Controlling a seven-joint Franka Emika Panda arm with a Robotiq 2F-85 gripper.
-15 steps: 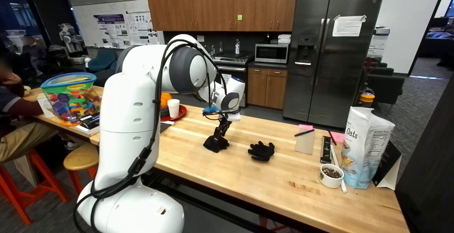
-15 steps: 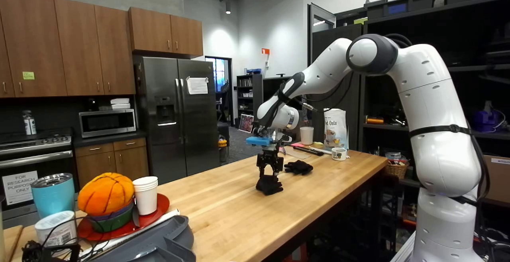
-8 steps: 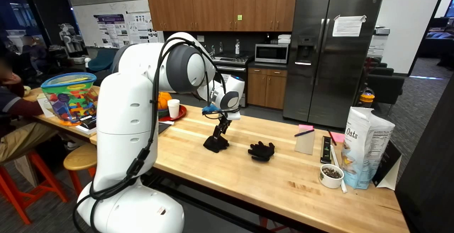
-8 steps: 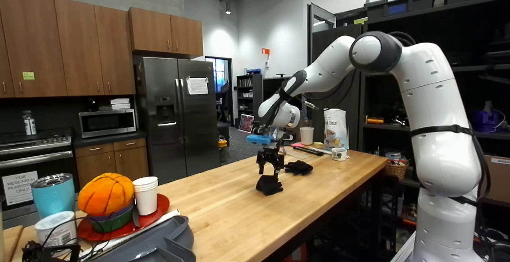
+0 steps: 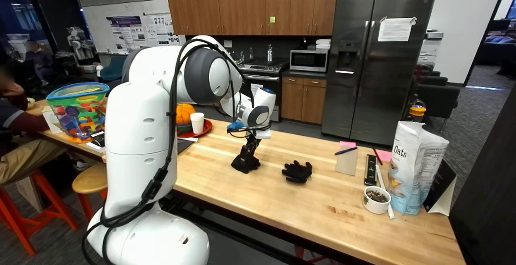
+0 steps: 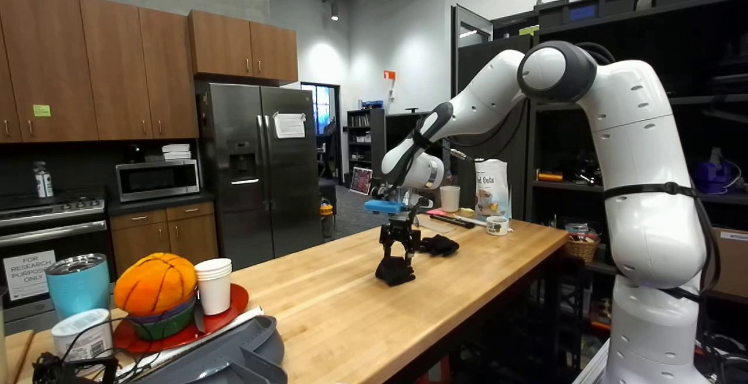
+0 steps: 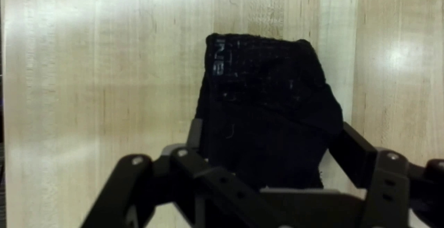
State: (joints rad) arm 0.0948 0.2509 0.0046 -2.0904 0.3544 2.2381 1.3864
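In the wrist view, glare streaks the counter (image 7: 121, 82); black fabric (image 7: 263, 82) loses detail. Light pools on the far wall (image 6: 321, 54).

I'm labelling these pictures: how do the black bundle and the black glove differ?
The open hand straddles the bundle; the glove lies apart from the hand. The bundle is compact, with no fingers visible; the glove shows splayed fingers. Both are black and rest on the table.
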